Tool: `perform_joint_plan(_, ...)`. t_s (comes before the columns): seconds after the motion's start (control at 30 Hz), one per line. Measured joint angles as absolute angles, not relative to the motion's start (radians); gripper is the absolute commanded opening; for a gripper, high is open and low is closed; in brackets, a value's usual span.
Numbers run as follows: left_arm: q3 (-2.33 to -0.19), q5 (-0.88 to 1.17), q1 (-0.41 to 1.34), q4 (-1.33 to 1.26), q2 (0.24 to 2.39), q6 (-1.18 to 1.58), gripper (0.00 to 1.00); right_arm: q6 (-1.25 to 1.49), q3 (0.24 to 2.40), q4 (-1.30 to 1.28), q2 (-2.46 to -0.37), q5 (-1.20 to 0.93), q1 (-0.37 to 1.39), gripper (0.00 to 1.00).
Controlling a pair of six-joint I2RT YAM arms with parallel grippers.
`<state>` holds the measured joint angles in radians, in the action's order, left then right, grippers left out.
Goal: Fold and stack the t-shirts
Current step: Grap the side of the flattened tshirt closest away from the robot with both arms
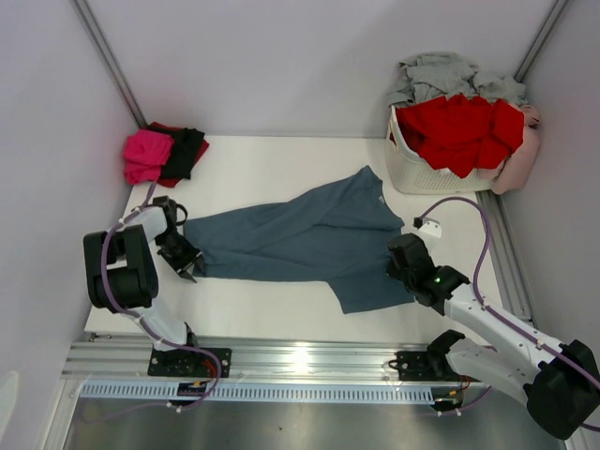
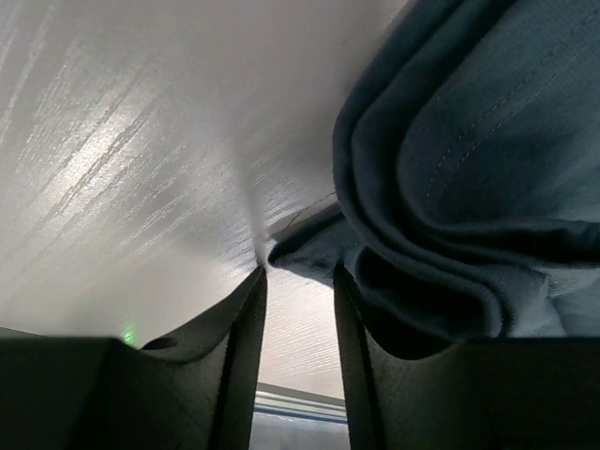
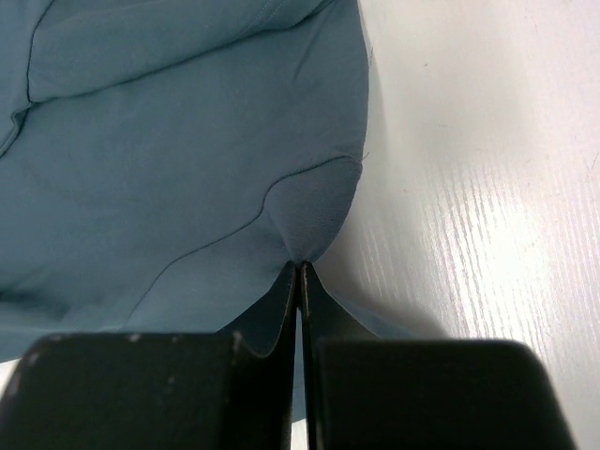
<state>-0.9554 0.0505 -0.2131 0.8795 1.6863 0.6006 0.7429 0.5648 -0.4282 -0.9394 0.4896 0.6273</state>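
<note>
Item one: slate blue-grey t-shirt (image 1: 300, 239), lying rumpled and stretched left to right across the middle of the white worktop (image 1: 272, 169), one sleeve pointing toward the far right. Item two: my left tool (image 1: 186, 255), low at the shirt's left end; in the left wrist view its fingers (image 2: 239, 337) stand parted with bare worktop showing through the gap, a folded roll of the shirt draped over the right-hand finger and a cloth corner just beyond the tips; released, nothing between the jaws. Item three: my right tool (image 1: 405, 253), at the shirt's right edge; in the right wrist view its jaws are clenched together on a small pucker of the blue-grey cloth, grasping the shirt's edge. Item four: a small pile at the far left corner of the worktop, magenta-pink t-shirt (image 1: 147, 155) beside a black t-shirt (image 1: 189, 148), red cloth showing beneath both. Item five: white lattice basket (image 1: 412, 171) at the far right corner, heaped with red t-shirts (image 1: 459, 131) and a pale grey garment (image 1: 441, 75) behind them.
</note>
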Motion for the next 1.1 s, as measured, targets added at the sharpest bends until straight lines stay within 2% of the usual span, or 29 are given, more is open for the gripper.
perform_joint_plan(0.1, -0.970, 0.060, -0.215, 0.889, 1.703, 0.600, 0.34, 0.743, 0.565, -0.429, -0.939, 0.489, 0.627, 0.00)
perform_joint_plan(0.27, -0.982, 0.082, -0.215, 0.890, 1.718, 0.600, 0.22, 0.744, 0.565, -0.429, -0.939, 0.489, 0.627, 0.00)
perform_joint_plan(0.37, -0.986, 0.095, -0.215, 0.886, 1.723, 0.601, 0.10, 0.744, 0.565, -0.429, -0.939, 0.489, 0.627, 0.00)
perform_joint_plan(0.4, -0.988, 0.102, -0.215, 0.884, 1.724, 0.601, 0.01, 0.744, 0.565, -0.429, -0.939, 0.489, 0.627, 0.00)
perform_joint_plan(0.73, -0.929, 0.121, -0.215, 0.833, 1.663, 0.601, 0.01, 0.743, 0.565, -0.426, -0.947, 0.488, 0.627, 0.00)
perform_joint_plan(0.9, -0.809, 0.126, -0.187, 0.853, 1.488, 0.601, 0.00, 0.739, 0.565, -0.418, -0.978, 0.484, 0.627, 0.00)
perform_joint_plan(1.1, -0.828, 0.120, -0.134, 0.977, 1.200, 0.603, 0.01, 0.731, 0.577, -0.416, -1.044, 0.480, 0.628, 0.00)
